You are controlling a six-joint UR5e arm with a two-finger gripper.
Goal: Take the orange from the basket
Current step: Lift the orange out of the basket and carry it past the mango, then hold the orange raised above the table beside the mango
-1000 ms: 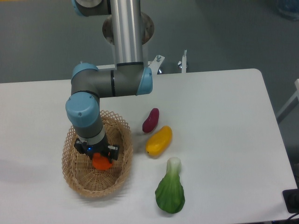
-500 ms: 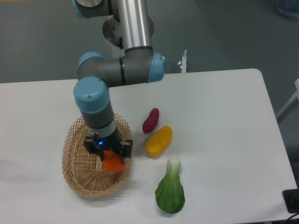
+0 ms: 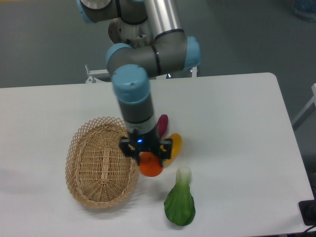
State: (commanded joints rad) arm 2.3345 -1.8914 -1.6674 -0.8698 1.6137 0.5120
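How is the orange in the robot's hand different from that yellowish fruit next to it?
The orange is round and deep orange; the yellow-orange fruit is elongated and paler, more yellow. The orange is clamped in the hand, just right of the basket, while the yellow-orange fruit lies free on the table, partly hidden behind the hand. Both look smooth-skinned, and both are outside the basket.

My gripper (image 3: 147, 154) grips the orange (image 3: 150, 166) just right of the wicker basket (image 3: 101, 163), partly masking a yellow fruit (image 3: 174, 145) and purple vegetable (image 3: 162, 124); leafy greens (image 3: 180, 200) lie below.
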